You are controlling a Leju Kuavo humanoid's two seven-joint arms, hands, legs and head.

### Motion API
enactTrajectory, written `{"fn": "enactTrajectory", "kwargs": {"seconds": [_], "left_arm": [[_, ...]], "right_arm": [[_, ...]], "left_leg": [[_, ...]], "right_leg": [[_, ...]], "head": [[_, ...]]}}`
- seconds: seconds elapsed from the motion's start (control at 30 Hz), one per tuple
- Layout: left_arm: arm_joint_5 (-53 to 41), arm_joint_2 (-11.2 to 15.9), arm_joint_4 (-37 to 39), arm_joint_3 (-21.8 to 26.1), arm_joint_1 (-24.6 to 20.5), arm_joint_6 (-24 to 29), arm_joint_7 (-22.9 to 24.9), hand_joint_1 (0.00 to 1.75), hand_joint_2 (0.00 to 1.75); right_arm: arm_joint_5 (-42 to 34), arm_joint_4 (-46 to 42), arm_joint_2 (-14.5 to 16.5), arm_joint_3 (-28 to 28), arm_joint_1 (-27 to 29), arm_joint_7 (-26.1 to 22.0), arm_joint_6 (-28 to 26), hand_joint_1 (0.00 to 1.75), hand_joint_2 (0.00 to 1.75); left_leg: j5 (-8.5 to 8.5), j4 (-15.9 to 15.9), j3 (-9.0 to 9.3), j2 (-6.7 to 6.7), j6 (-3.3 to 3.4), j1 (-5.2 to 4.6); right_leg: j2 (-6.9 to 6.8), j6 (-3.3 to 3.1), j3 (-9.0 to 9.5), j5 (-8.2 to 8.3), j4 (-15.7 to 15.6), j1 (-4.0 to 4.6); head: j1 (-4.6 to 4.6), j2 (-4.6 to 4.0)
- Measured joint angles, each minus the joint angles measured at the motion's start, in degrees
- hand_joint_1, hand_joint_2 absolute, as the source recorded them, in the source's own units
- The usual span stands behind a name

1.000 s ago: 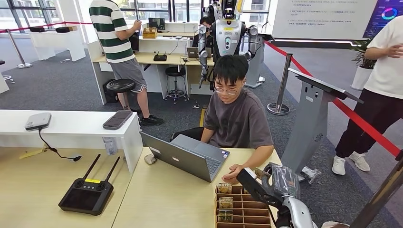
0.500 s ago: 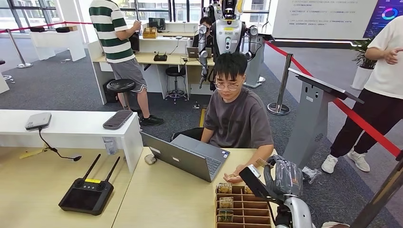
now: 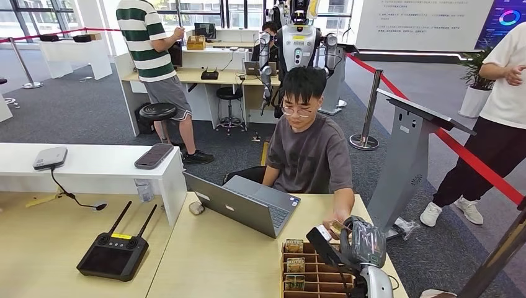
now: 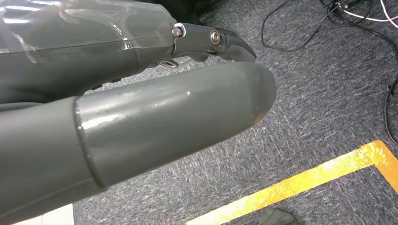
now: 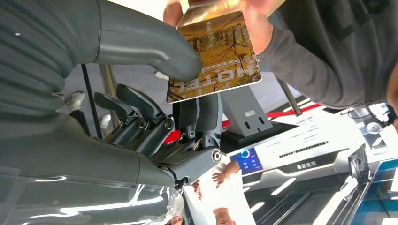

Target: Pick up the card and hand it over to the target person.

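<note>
The card (image 5: 216, 51), printed with an autumn forest picture, is pinched between the thumb and a finger of my right hand (image 5: 141, 117). The seated person in the grey shirt (image 3: 307, 155) grips the card's far end with their fingers (image 5: 256, 14). In the head view my right hand (image 3: 356, 242) is raised over the table's right end, with the card (image 3: 338, 226) between it and the person's hand (image 3: 330, 223). My left hand (image 4: 141, 93) hangs over grey carpet and holds nothing.
A wooden card rack (image 3: 313, 276) with several cards sits just below my right hand. An open laptop (image 3: 242, 205) stands before the person, and a black controller (image 3: 113, 251) lies at the left. A grey lectern (image 3: 409, 149) and people stand at the right.
The person's hand rose from the table, turned palm up, then reached the card and took hold of its far end. My right hand dipped slightly, still holding the card.
</note>
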Motion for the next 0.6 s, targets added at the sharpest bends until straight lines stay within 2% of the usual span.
{"fn": "enactTrajectory", "kwargs": {"seconds": [0.2, 0.27, 0.3, 0.4, 0.43, 0.6], "left_arm": [[0.0, 0.0, 0.0, 0.3, 0.2, 0.1, -0.1, 0.0, 0.0], [-0.1, 0.0, 0.0, 0.4, 0.2, 0.1, 0.0, 0.0, 0.0], [-0.1, 0.0, 0.0, 0.4, 0.3, 0.1, 0.0, 0.0, 0.0], [-0.1, 0.0, 0.0, 0.4, 0.3, 0.1, 0.0, 0.0, 0.0], [-0.1, 0.0, 0.0, 0.4, 0.3, 0.1, 0.0, 0.0, 0.0], [-0.2, 0.1, 0.0, 0.4, 0.2, -0.1, -0.1, 0.0, 0.0]], "right_arm": [[0.6, -2.5, -0.1, -1.4, 0.6, -0.2, -0.5, 1.74, 1.75], [0.7, -2.7, -0.2, -1.4, 0.5, -0.2, -0.4, 1.65, 1.75], [0.7, -2.7, -0.2, -1.3, 0.5, -0.1, -0.4, 1.5, 1.75], [1.0, -2.7, -0.3, -0.9, 0.7, 0.0, 0.3, 0.39, 1.75], [1.2, -2.6, -0.4, -0.7, 0.7, 0.0, 0.6, 0.14, 1.75], [1.8, -2.2, -0.4, 0.4, 0.6, 0.6, 3.0, 0.0, 1.75]], "left_leg": [[0.0, 0.0, -0.02, -0.03, 0.0, 0.0], [-0.03, 0.1, -0.04, -0.04, -0.01, 0.0], [0.0, 0.0, -0.04, -0.03, 0.01, 0.0], [-0.05, 0.1, -0.03, -0.07, -0.01, 0.01], [-0.09, 0.1, -0.02, -0.09, -0.02, 0.01], [-0.02, 0.0, -0.01, -0.05, 0.0, 0.0]], "right_leg": [[-0.02, 0.01, -0.02, -0.01, 0.0, 0.0], [-0.03, 0.02, -0.03, -0.04, 0.1, -0.01], [-0.02, 0.01, -0.04, -0.01, 0.0, 0.0], [-0.04, 0.03, 0.0, -0.07, 0.1, 0.0], [-0.05, 0.05, 0.01, -0.1, 0.1, 0.0], [-0.04, 0.01, 0.0, -0.03, 0.0, 0.0]], "head": [[0.0, 0.0], [0.0, 0.0], [0.0, 0.0], [0.0, 0.0], [0.0, 0.0], [0.0, 0.0]]}}
